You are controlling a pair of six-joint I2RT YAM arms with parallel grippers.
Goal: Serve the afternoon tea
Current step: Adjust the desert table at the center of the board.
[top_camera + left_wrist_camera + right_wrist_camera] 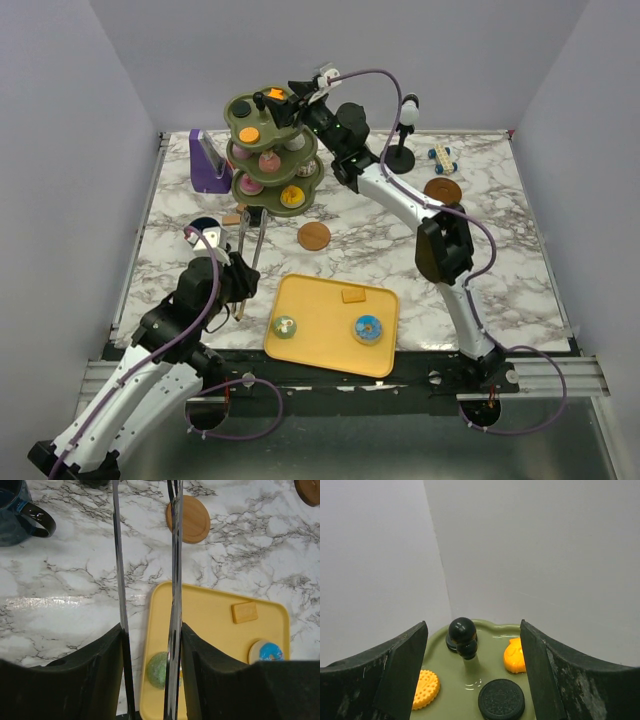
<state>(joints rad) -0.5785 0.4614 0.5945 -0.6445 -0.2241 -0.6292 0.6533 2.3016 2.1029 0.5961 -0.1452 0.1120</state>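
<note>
The olive-green three-tier stand [268, 150] stands at the back left with toy sweets on every tier. My right gripper [283, 100] hovers open over its top tier [451, 672]. Its fingers stand either side of the black knob [462, 632], a yellow biscuit [426, 687], a black biscuit [501, 698] and an orange piece [514, 656]. My left gripper [152, 627] is shut on long metal tongs [118, 555], which point toward the stand's foot [250, 235]. A green cupcake [285, 326], a blue doughnut [366, 329] and a tan biscuit [352, 295] lie on the yellow tray [320, 350]. The dark-blue mug [12, 510] is at the left.
One brown coaster [314, 236] lies behind the tray, another [442, 190] at the right. The purple wedge holder [208, 160] is left of the stand. The black stand with a white ball [402, 130] and a small blue-and-white toy [440, 155] are at the back right.
</note>
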